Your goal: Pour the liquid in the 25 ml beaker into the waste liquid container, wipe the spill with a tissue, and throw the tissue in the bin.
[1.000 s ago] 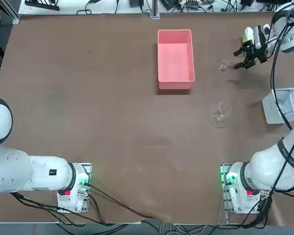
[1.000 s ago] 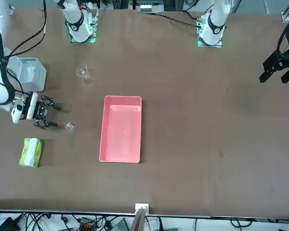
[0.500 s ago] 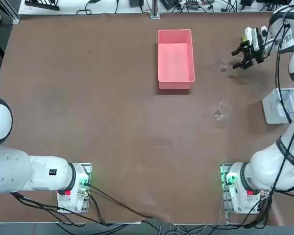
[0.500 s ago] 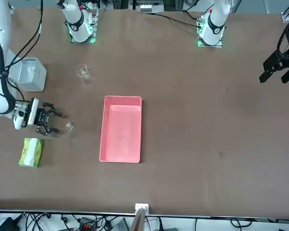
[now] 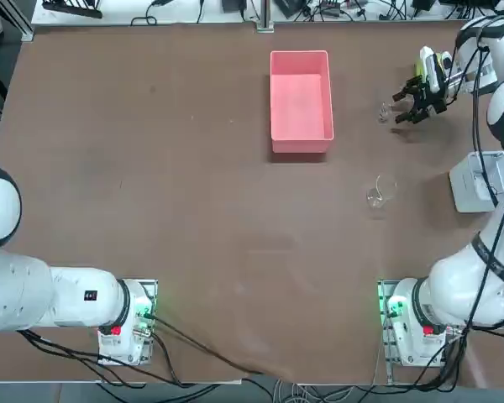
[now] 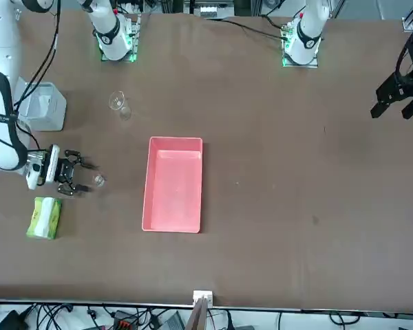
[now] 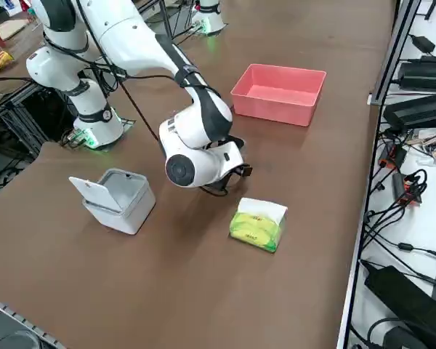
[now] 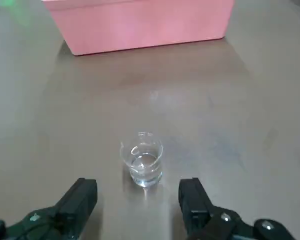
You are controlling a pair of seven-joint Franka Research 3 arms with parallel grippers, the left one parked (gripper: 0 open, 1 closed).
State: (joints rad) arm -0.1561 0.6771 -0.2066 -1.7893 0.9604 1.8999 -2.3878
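Glass beakers, two: 25 ml beaker [image 8: 142,165] before the wide-open right end effector [image 8: 139,206], larger beaker [image 5: 381,191] apart.

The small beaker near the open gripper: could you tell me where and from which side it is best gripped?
Probably around the round wall, at mid-height. The small beaker stands upright on the table, clear of the pink tray. The right gripper, open and tilted downward, faces it from the side away from the tray; coming straight in puts a finger on each side.

Glossy white right arm [image 7: 131,36] with black cables, black tool [image 8: 140,210].
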